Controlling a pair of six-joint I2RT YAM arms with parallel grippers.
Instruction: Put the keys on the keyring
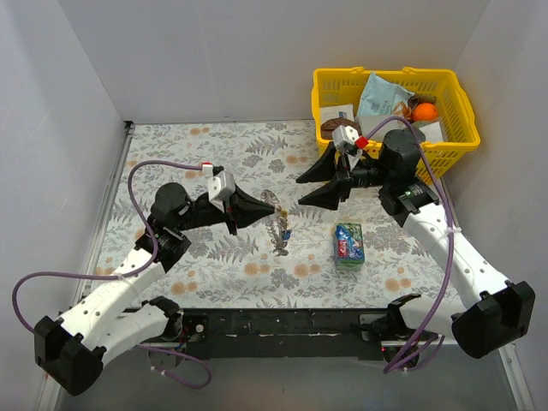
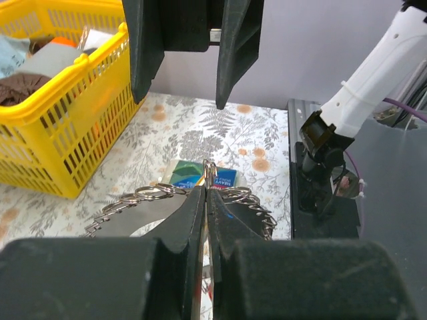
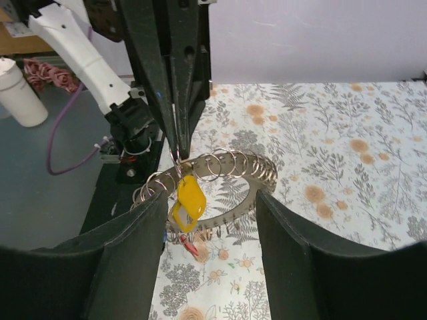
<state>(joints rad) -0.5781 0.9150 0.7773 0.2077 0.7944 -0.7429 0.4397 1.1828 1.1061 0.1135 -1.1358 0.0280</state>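
Left gripper: fingers clamped together on the keyring, mid-table.
Right gripper: fingers spread apart, facing the ring, holding nothing.
Keys: a yellow key dangles from the ring.
Basket: yellow, far right; holds a pale blue packet and an orange ball.

Fingers of the left gripper pinch together on a small ring of the silver keyring above the floral desk, facing the spread fingers of the right gripper, with a yellow basket at the desk's wall-side edge.
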